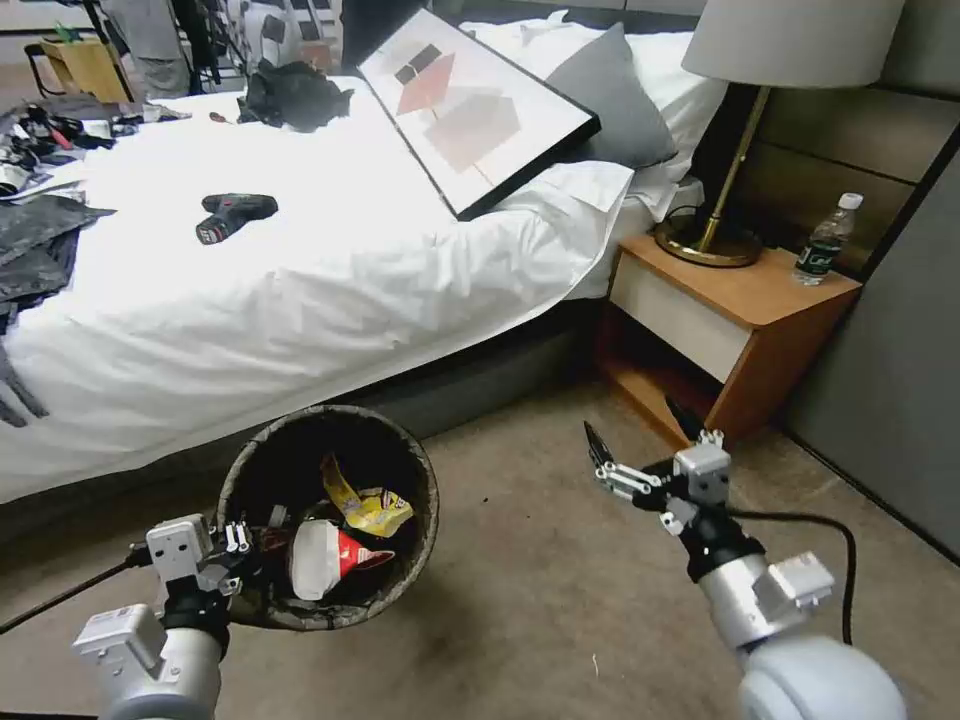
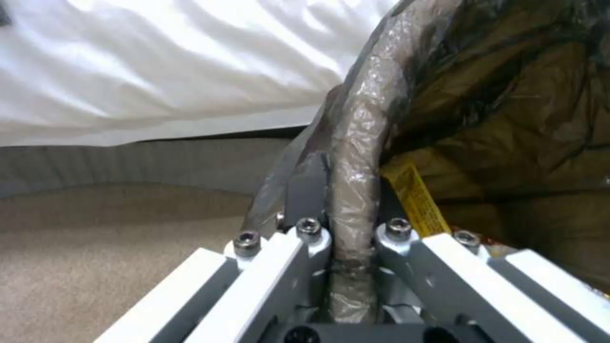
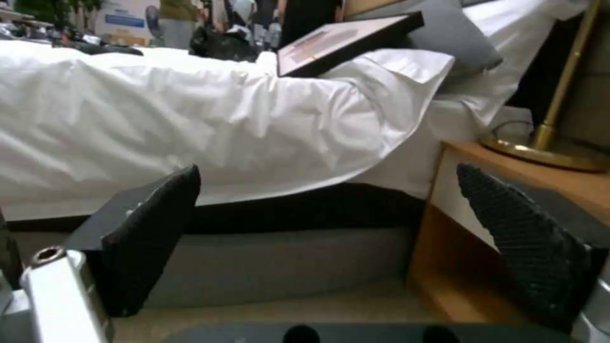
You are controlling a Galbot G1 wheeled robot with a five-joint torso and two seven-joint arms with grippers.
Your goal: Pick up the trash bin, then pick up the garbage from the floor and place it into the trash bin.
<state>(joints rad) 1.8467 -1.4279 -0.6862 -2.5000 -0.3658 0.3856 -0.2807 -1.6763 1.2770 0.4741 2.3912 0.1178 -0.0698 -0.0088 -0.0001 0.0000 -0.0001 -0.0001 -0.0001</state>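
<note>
The trash bin (image 1: 262, 452), round with a dark bag liner, hangs just above the carpet in front of the bed. My left gripper (image 1: 243, 552) is shut on its left rim. The left wrist view shows the bag-wrapped rim (image 2: 359, 143) pinched between the fingers of the left gripper (image 2: 352, 228). Garbage lies inside the bin: a yellow wrapper (image 1: 368, 506) (image 2: 416, 200) and a red-and-white carton (image 1: 322, 558). My right gripper (image 1: 637, 432) (image 3: 337, 238) is held open and empty above the carpet to the bin's right, close to the nightstand.
The bed (image 1: 300, 290) with a white duvet stands behind the bin, carrying a framed picture (image 1: 470, 105) and a black drill (image 1: 232, 215). A wooden nightstand (image 1: 730, 320) with a brass lamp (image 1: 715, 240) and a water bottle (image 1: 826, 240) stands at the right. A grey wall panel (image 1: 890, 400) is beyond.
</note>
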